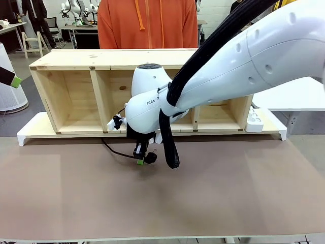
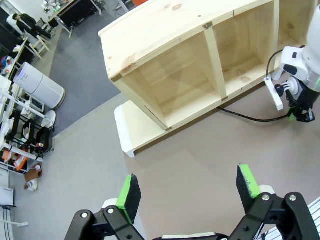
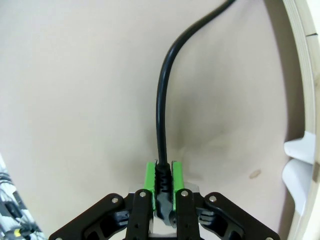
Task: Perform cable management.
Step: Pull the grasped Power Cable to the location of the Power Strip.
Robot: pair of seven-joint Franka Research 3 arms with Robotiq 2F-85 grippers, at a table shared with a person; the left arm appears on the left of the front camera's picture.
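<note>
The cable (image 3: 164,95) is a thin black cord lying on the brown table; its chunky plug end (image 3: 163,186) sits between the green pads of my right gripper (image 3: 163,176), which is shut on it. In the front view the right gripper (image 1: 143,156) points down at the table just in front of the wooden shelf (image 1: 76,58), and the cable (image 1: 116,151) curves left from it towards the shelf's foot. The cable (image 2: 247,116) runs under the shelf's bottom edge. My left gripper (image 2: 189,186) hangs open and holds nothing, high over the table's left side, its green pad (image 1: 17,81) at the picture's left edge.
The shelf stands on a white base board (image 1: 30,133) along the table's far side. A white power strip (image 1: 254,121) lies at the shelf's right end. A person in an orange hoodie (image 1: 147,25) stands behind the shelf. The right arm's thick ribbed hose (image 1: 170,147) hangs beside the gripper.
</note>
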